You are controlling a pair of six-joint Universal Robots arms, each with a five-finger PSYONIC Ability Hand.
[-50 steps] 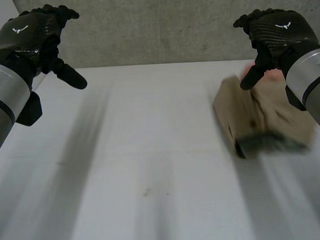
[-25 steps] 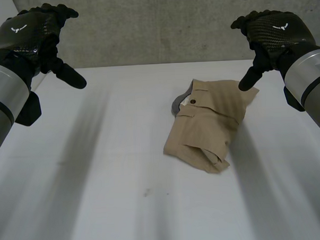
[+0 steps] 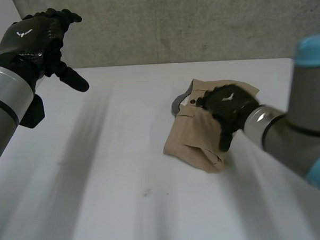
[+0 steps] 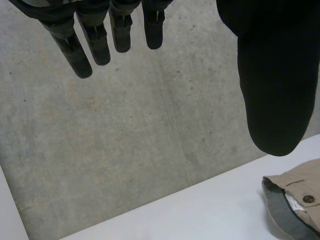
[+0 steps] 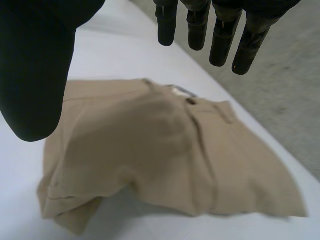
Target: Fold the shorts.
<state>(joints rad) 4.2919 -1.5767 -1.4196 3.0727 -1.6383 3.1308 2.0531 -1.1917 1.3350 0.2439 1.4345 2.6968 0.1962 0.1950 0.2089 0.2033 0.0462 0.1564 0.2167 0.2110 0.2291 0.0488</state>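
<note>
While right hand (image 3: 228, 102) fingers (image 5: 198, 30) hang released above shorts (image 3: 190, 137), left hand (image 3: 31, 38) fingers (image 4: 95, 45) splay released.

Head view looks down the table (image 3: 99, 197) from behind; wrist views peer past their palms (the right one nearer), all sharing the khaki shorts (image 3: 184, 135).

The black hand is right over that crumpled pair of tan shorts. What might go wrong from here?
1. The shorts lie bunched in overlapping layers, so the open right hand above them may catch several at once and lift the whole bundle.
2. The left hand is raised far from them, so nothing pins the cloth; it may slide on the white table.
</note>
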